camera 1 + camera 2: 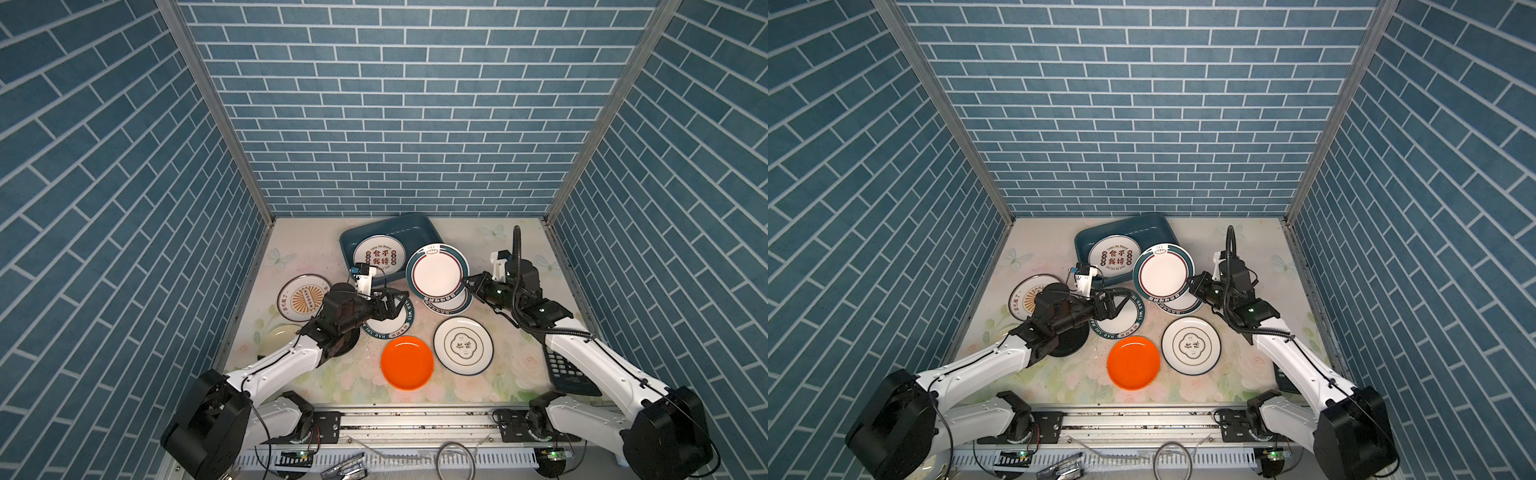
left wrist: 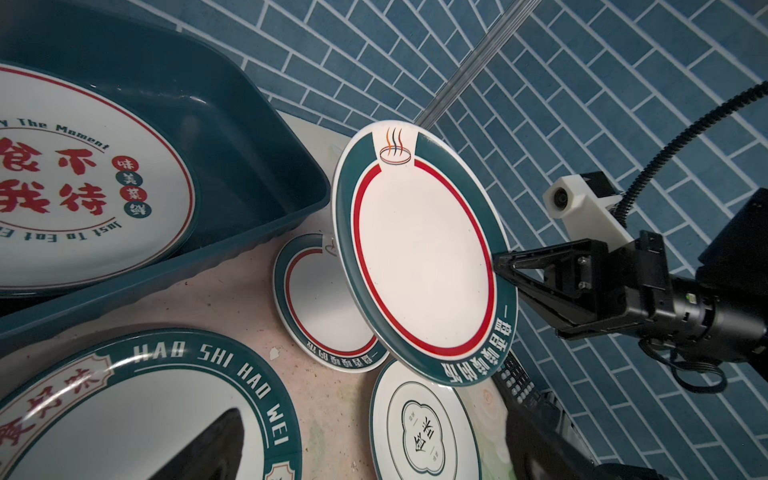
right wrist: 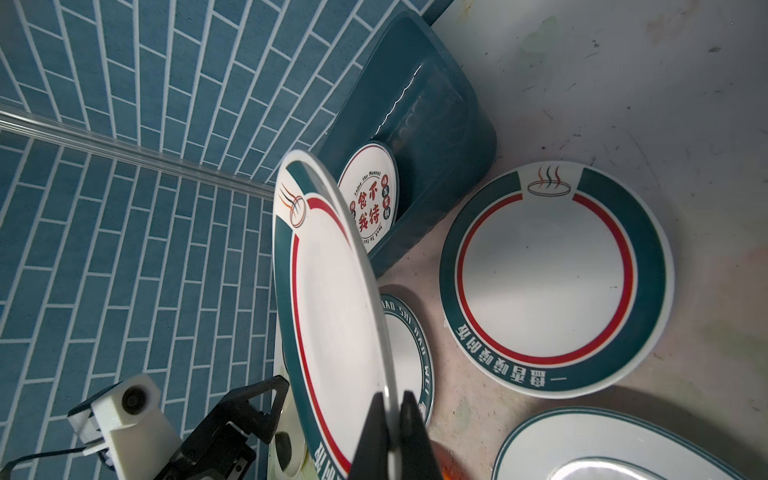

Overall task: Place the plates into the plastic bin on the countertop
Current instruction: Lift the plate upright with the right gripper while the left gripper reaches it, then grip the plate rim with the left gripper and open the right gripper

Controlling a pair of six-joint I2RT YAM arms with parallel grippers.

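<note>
- The worktop (image 1: 478, 386) carries most of the plates lying flat and apart from each other, so each rim is free to be reached.
- The plastic bin (image 1: 409, 229) stands at the far side, turned at an angle. One red-lettered plate (image 1: 379, 256) already lies inside, toward its left end, so the right end is probably kept free for the next one.
- A teal-rimmed plate (image 1: 436, 272) is in the air, just beside the near right corner of the bin and strongly tilted. The tilt probably helps it pass over the sloped wall and slide down.
- Its twin plate (image 3: 552, 282) lies flat on the worktop, partly below the lifted one.
- An orange plate (image 1: 407, 363) and the others near the front wait on the worktop.
- The right tool (image 3: 392, 399) is closed tight on the right rim of the teal-rimmed plate. A flat thin plate offers a grip only at its edge.
- The left tool (image 1: 395, 303) stands wide open and holds nothing. It hovers above a plate lettered HAO SHI HAO WEI (image 1: 390, 322), seemingly ready to take the lifted plate, and it is clear of the other arm.
</note>
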